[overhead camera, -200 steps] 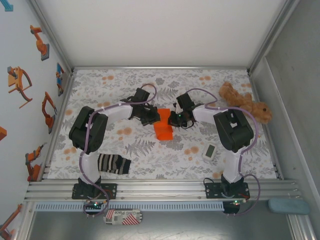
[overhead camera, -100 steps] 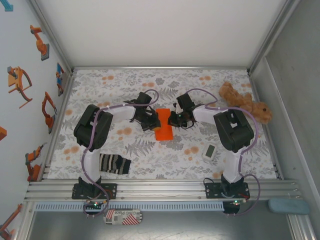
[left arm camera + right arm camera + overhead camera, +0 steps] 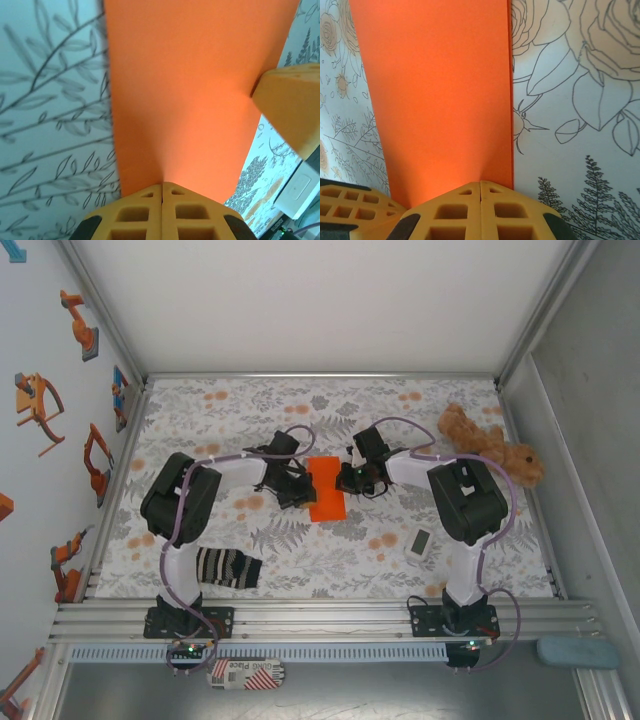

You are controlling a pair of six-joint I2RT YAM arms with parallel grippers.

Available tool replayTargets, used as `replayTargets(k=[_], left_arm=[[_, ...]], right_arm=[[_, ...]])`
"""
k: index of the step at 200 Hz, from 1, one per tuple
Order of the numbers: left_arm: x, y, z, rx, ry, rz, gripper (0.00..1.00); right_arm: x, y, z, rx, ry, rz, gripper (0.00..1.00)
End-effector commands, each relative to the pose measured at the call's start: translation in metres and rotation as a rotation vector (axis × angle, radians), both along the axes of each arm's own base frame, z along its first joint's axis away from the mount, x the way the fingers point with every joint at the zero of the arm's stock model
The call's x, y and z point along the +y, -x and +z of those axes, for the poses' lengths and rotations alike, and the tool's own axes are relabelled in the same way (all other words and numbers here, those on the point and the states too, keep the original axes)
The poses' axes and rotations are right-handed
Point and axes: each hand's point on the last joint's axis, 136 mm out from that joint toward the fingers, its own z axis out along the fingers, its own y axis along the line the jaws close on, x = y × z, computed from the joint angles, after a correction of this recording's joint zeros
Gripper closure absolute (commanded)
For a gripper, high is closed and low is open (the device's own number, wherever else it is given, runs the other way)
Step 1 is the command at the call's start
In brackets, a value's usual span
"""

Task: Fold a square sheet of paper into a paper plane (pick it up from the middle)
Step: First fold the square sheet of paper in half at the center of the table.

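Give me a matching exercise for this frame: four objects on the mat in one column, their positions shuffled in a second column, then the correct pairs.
Things:
1. orange paper
2. striped sock
3. brown plush toy
4. white device

Places on the mat, top view:
A. far right corner
B. near left
C. centre
D. near right

Pairs: 1-C, 2-B, 3-A, 4-D
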Motion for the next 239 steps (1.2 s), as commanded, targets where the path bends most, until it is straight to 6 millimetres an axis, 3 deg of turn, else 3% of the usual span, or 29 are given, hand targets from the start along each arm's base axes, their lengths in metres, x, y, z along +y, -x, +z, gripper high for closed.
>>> replayTargets(k=[1, 34, 66, 91, 135, 168, 203, 239], left_arm=[[0.028, 0.031, -0.014, 0.081, -0.108, 0.012, 1.0], [0.034, 0.03, -0.002, 0.04, -0.119, 0.025, 1.0], [0.022, 0.007, 0.034, -0.088, -0.047, 0.046, 1.0], [0.013, -0.007, 0.044, -0.14, -0.008, 0.068, 1.0], [-0.015, -0.01, 0.033, -0.091, 0.066, 0.058, 1.0], [-0.023, -0.011, 0.021, -0.069, 0.056, 0.044, 1.0], [-0.019, 0.003, 0.006, -0.031, 0.031, 0.029, 1.0], [0.008, 0.022, -0.013, -0.033, -0.081, 0.023, 1.0]], right_arm=[[-0.089, 0.07, -0.095, 0.274, 0.424, -0.075, 1.0], [-0.089, 0.069, -0.095, 0.274, 0.424, -0.073, 1.0], [-0.089, 0.069, -0.094, 0.273, 0.425, -0.071, 1.0], [-0.089, 0.07, -0.094, 0.273, 0.426, -0.073, 1.0], [-0.089, 0.069, -0.095, 0.272, 0.423, -0.073, 1.0], [-0.088, 0.068, -0.095, 0.272, 0.42, -0.073, 1.0], [-0.089, 0.07, -0.096, 0.274, 0.424, -0.074, 1.0], [-0.09, 0.071, -0.099, 0.282, 0.429, -0.08, 1.0]])
